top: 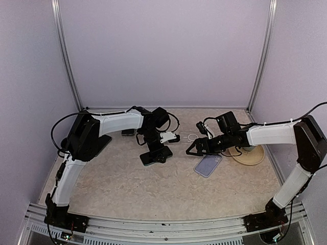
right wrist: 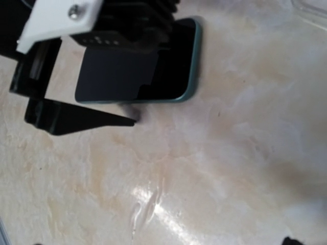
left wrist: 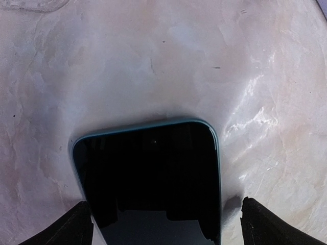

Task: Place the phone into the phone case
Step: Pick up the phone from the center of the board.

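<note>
- Dark phone (left wrist: 153, 173) lies flat, screen up, on the marbled table (top: 127, 189); it is not yet in a case.
- Left gripper (left wrist: 163, 227) hangs over the phone; jaws wide, 1 finger on either side, gripping nothing.
- Pale phone case (top: 208, 165) lies apart, right of the phone; right gripper (top: 196, 148), wide and empty, hovers between the 2.
- Judged barely begun; grasping, carrying and seating all remain.

Pale lilac walls (top: 163, 51) with metal corner posts (top: 66, 56) fill the frame's upper half. The beige marbled table (top: 153, 189) gleams below.
</note>
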Motion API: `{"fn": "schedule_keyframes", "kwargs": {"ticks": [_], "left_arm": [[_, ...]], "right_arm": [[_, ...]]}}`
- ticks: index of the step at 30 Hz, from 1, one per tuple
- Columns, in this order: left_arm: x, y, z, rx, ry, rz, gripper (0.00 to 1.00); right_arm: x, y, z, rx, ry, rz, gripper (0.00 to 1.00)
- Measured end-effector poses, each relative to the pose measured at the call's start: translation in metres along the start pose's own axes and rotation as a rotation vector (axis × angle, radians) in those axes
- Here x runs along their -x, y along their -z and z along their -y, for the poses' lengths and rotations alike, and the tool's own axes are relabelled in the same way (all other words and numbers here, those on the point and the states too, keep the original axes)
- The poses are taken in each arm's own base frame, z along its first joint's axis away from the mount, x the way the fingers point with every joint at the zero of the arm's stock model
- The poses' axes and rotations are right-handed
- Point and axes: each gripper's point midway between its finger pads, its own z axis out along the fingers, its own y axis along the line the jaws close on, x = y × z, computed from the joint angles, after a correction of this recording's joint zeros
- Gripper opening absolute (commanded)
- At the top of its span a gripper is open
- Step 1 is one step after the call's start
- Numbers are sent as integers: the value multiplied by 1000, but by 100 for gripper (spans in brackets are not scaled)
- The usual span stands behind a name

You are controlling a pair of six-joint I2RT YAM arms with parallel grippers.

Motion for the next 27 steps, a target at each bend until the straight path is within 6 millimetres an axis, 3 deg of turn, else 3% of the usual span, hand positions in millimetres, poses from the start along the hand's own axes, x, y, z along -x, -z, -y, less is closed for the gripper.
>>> {"fn": "schedule_keyframes", "kwargs": {"ticks": [18,27], "left_arm": [[1,-4,8,53,22,-52,50],[3,-1,7,96,36,-20,37]], "right_arm": [[0,0,0,0,0,0,100],[-8,-2,2,2,-15,-11,100]]}}
